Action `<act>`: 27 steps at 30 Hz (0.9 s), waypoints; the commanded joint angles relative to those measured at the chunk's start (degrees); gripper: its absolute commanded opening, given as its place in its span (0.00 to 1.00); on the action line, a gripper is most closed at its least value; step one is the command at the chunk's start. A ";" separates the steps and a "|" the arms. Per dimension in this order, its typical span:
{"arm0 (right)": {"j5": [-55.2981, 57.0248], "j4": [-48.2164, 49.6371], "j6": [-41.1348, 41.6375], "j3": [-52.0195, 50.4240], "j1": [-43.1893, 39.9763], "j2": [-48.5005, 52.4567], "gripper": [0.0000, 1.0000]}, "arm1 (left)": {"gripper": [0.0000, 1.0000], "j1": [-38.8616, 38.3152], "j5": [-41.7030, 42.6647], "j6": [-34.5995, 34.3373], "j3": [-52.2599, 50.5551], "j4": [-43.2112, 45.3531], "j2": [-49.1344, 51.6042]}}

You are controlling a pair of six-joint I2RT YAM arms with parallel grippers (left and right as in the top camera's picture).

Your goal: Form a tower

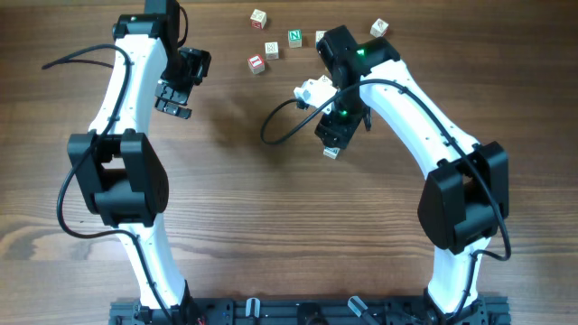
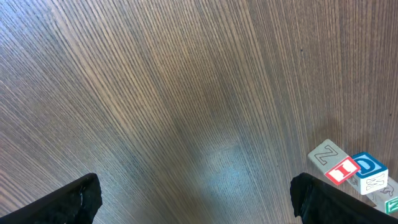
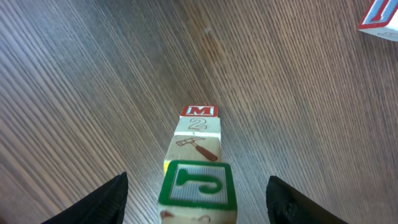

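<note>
Standing at lower centre, the tower (image 3: pixel 198 183) rises between the right jaws, spread clear of it; the left jaws gape above the tabletop (image 2: pixel 186 93).

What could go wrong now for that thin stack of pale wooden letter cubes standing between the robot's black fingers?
1. The right gripper hangs open with a finger on either side of the narrow tower of pale wooden alphabet cubes. Any sideways drift as it closes could clip the green-J top cube and topple everything.
2. A yellow edge peeks out partway down, so the cubes look slightly misaligned and the stack may be shaky.
</note>
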 commanded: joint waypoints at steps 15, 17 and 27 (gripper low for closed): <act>-1.27 0.87 1.44 -1.46 0.44 0.94 0.67 | 1.00 0.20 -0.57 0.68 -0.26 -0.04 -1.70; -1.27 1.27 1.46 -1.88 0.44 0.94 0.67 | 1.00 0.20 -0.55 0.68 -0.26 -0.02 -1.70; -1.27 2.73 1.57 -2.78 0.44 0.94 0.65 | 1.00 0.20 -0.57 0.68 -0.26 -0.02 -1.70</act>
